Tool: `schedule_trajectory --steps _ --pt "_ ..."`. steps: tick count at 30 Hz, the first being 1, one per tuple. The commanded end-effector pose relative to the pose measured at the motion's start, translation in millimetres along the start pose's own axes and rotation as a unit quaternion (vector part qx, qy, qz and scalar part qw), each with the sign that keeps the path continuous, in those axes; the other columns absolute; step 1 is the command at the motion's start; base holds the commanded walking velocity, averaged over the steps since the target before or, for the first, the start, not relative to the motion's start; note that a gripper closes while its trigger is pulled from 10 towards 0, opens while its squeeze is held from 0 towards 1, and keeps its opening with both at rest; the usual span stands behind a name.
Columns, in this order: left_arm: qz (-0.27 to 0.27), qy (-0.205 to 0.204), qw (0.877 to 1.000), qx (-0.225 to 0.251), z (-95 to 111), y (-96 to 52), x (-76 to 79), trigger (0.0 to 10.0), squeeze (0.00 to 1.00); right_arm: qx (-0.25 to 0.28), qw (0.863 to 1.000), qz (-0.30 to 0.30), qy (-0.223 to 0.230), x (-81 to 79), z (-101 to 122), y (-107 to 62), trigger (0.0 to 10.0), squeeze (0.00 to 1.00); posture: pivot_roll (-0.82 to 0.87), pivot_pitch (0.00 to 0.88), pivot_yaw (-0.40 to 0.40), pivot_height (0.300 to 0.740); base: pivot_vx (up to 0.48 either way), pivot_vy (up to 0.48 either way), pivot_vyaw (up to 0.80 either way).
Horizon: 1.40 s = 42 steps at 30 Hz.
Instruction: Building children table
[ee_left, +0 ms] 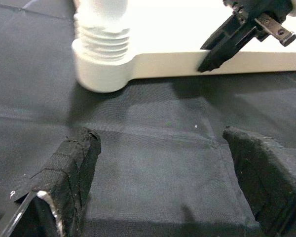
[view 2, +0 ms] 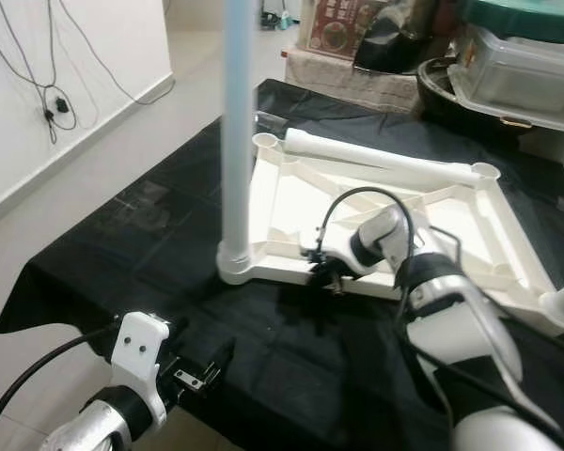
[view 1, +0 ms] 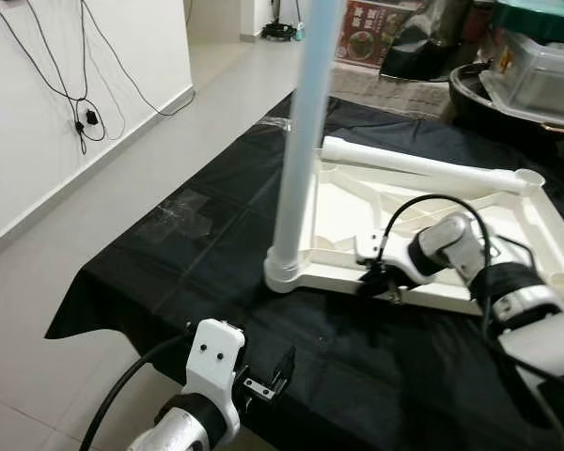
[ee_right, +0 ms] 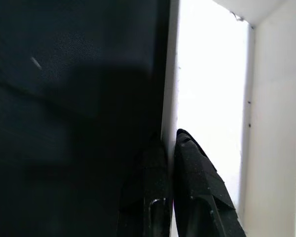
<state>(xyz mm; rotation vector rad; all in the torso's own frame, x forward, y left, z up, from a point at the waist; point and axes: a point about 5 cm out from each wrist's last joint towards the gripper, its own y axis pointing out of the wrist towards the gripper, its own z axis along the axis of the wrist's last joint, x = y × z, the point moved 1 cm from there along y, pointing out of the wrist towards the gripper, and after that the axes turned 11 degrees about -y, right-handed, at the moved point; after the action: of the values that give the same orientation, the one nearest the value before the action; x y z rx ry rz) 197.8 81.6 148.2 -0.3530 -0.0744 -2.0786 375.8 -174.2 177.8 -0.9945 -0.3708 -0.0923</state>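
Black cloth covers the work table, pale tiles at left, loose cables on the left wall, clutter and plastic bins at far right.

Children's table top lies upside down on the cloth, ribbed underside up. One pale blue leg stands upright in the near-left corner socket. A second leg lies flat along the far edge, not fitted.

Right end effector: at the near rim of the table top, right of the upright leg. Right wrist view shows its two black fingers together on the thin white rim, one either side. Reads as clamped on the rim.

Left end effector: low over the cloth, near side, well apart from the table top. Fingers apart, nothing between them; they point toward the threaded base of the upright leg.

Step in hand (judgement): right arm steadies the table top, one leg seated, three to go. Next move likely calls for the left arm to reach the loose leg at the far edge, or to finish tightening the upright one; a firm hold on the rim is needed either way.

Hard to make out:
- upright leg's upper end cut off by the frame
- near-right corner hidden behind the right arm
- whether the upright leg is fully screwed home: cannot tell
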Motion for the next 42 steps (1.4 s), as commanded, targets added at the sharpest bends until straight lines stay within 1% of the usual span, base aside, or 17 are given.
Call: schedule_trajectory --steps 1,3,4,8,13,15,22,23,27,28,31,32,35,36,38,39,42 --pt "0.003 -0.008 1.0 -0.011 -6 0.6 -1.2 10.0 0.0 0.039 0.998 0.021 -0.038 -1.7 19 8.1 0.0 0.0 0.19 0.158 -0.09 0.74 0.0 0.0 0.0" --pt "0.003 -0.008 1.0 -0.011 -6 0.7 -1.2 10.0 0.0 0.045 0.997 0.031 -0.046 -3.9 22 9.3 0.0 0.0 0.19 0.158 -0.09 0.74 0.0 0.0 0.0" --pt "0.003 -0.008 1.0 -0.011 -5 0.9 -1.1 10.0 0.0 0.055 0.996 0.043 -0.059 -7.7 28 11.2 0.0 0.0 0.19 0.155 -0.091 0.74 0.0 0.0 0.0" --pt "0.003 -0.008 1.0 -0.011 -5 0.8 -1.1 10.0 0.0 0.062 0.995 0.048 -0.07 -10.7 34 12.2 0.0 0.0 0.19 0.154 -0.091 0.74 0.0 0.0 0.0" --pt "0.003 -0.008 1.0 -0.011 -5 0.4 -1.1 10.0 0.0 0.076 0.993 0.05 -0.075 -15.7 45 14.0 0.0 0.0 0.19 0.149 -0.09 0.74 0.0 0.0 0.0" --pt "0.003 -0.008 1.0 -0.012 -5 0.4 -1.1 10.0 0.0 0.096 0.991 0.053 -0.074 -20.8 55 15.2 0.0 0.0 0.19 0.149 -0.09 0.74 0.0 0.0 0.0" --pt "0.002 -0.009 1.0 -0.012 -6 0.8 -0.7 10.0 0.0 0.091 0.992 0.057 -0.073 -27.1 55 17.5 0.0 0.0 0.19 0.138 -0.092 0.74 0.0 0.0 0.0" --pt "0.002 -0.009 1.0 -0.012 -6 0.9 -0.8 10.0 0.0 0.085 0.992 0.056 -0.073 -28.8 54 17.8 10.0 0.0 0.19 0.136 -0.092 0.74 0.0 0.0 0.0" --pt "0.002 -0.008 1.0 -0.012 -7 0.9 -0.8 10.0 0.0 0.078 0.993 0.047 -0.071 -28.2 52 18.1 10.0 0.0 0.19 0.135 -0.092 0.74 0.0 0.0 0.0" --pt "0.002 -0.008 1.0 -0.012 -7 0.8 -1.0 10.0 0.0 0.075 0.994 0.043 -0.07 -28.2 52 17.6 10.0 0.98 0.19 0.133 -0.09 0.74 0.0 0.0 0.0" --pt "0.002 -0.008 1.0 -0.012 -7 0.8 -1.0 10.0 0.0 0.075 0.994 0.043 -0.07 -28.2 52 17.6 10.0 0.98 0.19 0.133 -0.09 0.74 0.0 0.0 0.0" --pt "0.003 -0.007 1.0 -0.012 -7 0.8 -1.1 10.0 0.0 0.071 0.994 0.039 -0.068 -27.5 49 17.1 10.0 1.0 0.19 0.13 -0.09 0.74 0.0 0.0 0.0" --pt "0.003 -0.007 1.0 -0.014 -7 0.8 -1.7 10.0 0.0 0.063 0.996 0.024 -0.056 -25.6 47 16.7 10.0 1.0 0.2 0.126 -0.088 0.74 0.0 0.0 0.0" --pt "0.003 -0.005 1.0 -0.015 -8 1.1 -2.5 10.0 0.0 0.058 0.997 0.017 -0.048 -24.5 44 14.0 10.0 0.27 0.2 0.122 -0.089 0.74 0.0 0.0 0.0" --pt "0.004 -0.005 1.0 -0.016 -8 1.3 -3.2 10.0 0.0 0.054 0.998 0.013 -0.044 -23.8 43 12.3 10.0 0.27 0.2 0.122 -0.089 0.74 0.0 0.0 0.0" --pt "0.005 -0.003 1.0 -0.017 -9 1.7 -4.3 10.0 0.0 0.051 0.997 0.026 -0.049 -26.7 40 7.7 10.0 0.0 0.2 0.118 -0.086 0.74 0.0 0.0 0.0" --pt "0.005 -0.001 1.0 -0.018 -9 2.3 -5.1 10.0 0.0 0.049 0.997 0.039 -0.051 -29.8 38 3.6 10.0 0.0 0.2 0.116 -0.085 0.74 0.0 0.0 0.0"
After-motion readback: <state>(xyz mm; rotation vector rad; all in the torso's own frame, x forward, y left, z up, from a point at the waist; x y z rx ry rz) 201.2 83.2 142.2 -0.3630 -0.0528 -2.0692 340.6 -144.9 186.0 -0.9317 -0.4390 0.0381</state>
